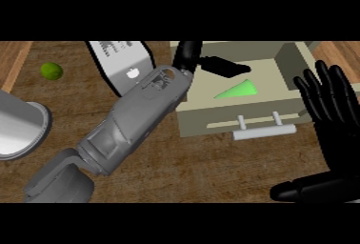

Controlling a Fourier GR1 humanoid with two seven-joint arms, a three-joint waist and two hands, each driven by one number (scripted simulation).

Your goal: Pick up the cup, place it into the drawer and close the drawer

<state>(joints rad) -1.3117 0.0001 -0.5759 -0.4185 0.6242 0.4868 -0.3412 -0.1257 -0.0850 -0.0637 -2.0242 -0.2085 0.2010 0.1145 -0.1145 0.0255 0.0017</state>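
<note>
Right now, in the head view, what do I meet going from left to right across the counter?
Grey pot at the left edge → lime → white laptop → left hand reaching over the open drawer → green wedge inside it → drawer handle → right hand, open and resting at the right edge.

The open drawer [243,102] sits right of the laptop [125,59], with a lime [51,71] far left.

Open beige box-shaped drawer [239,112] partly blocked by black left hand [211,64] over its back-left corner, bright green wedge [237,89] lying inside, bare wooden counter [197,167] in front, black right hand [330,102] upright beside drawer's right wall.
</note>
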